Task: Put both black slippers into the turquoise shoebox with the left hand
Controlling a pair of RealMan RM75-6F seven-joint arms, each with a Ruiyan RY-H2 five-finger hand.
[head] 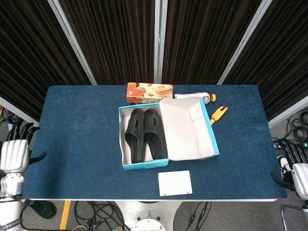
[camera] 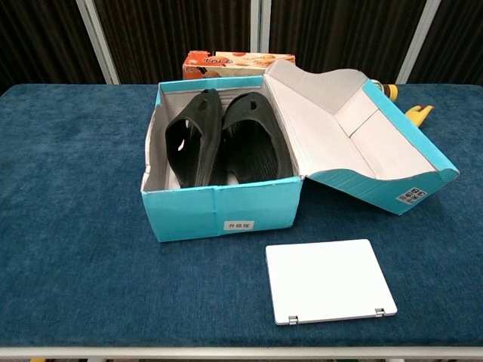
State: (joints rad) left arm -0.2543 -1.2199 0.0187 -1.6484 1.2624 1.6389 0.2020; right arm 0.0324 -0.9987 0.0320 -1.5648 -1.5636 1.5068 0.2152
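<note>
Both black rubber slippers lay inside the open turquoise cardboard shoebox [camera: 223, 207], side by side. The left black slipper [camera: 192, 143] stood tilted on its edge against the box's left wall; the right black slipper [camera: 253, 143] lay flatter beside it, the two touching along their length. The shoebox lid [camera: 355, 143] hung open to the right, its pale inside facing up.

The robot's left hand [head: 13, 151] sat off the left edge of the blue cloth-covered worktop [camera: 75, 226], well apart from the shoebox. Its fingers were spread and it held nothing. The right hand [head: 299, 175] showed only partly at the lower right corner of the head view, also off the worktop; too little of it was visible to say how its fingers lay. Neither hand appeared in the chest view.

Other items: an orange snack carton [head: 149, 91] just behind the shoebox, a plastic bottle with a yellow cap [head: 195, 96] near the lid's far corner, a yellow-handled tool [head: 218, 114] beside the lid, and a flat white hinged case [camera: 329, 280] in front of the box.

Judgement: the task looked complete. Both slippers were in the box and the left hand was clear of it. Nothing seemed left, unless the tilted slipper should be laid flat.
</note>
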